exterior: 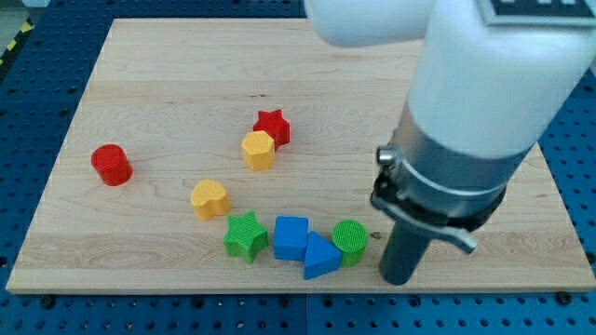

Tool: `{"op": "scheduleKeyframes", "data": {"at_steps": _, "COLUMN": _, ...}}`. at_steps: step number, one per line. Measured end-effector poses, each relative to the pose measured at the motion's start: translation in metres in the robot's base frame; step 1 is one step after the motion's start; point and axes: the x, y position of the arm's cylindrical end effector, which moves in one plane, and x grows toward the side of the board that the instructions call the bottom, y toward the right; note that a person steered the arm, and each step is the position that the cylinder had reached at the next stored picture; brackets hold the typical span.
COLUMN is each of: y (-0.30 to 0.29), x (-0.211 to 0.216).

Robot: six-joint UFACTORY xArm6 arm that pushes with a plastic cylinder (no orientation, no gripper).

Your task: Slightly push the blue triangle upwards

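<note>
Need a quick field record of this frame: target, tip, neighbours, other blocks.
target: blue triangle, near the board's bottom edge
tip: my tip to the view's right of it, apart
touching target: blue cube, green cylinder
row's left end: green star
others: yellow heart, yellow hexagon, red star, red cylinder

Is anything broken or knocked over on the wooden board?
Nothing stands out. No block looks broken or tipped. The blue triangle is squeezed between the blue cube and green cylinder, touching both. My tip rests right of them.
</note>
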Motion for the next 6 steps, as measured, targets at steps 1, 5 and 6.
{"op": "scheduleKeyframes", "data": {"at_steps": 1, "y": -0.012, "x": 0.001}}
{"op": "scheduleKeyframes", "data": {"at_steps": 5, "y": -0.098, "x": -0.001}}
{"op": "scheduleKeyframes", "data": {"at_steps": 6, "y": -0.107, "x": -0.001}}
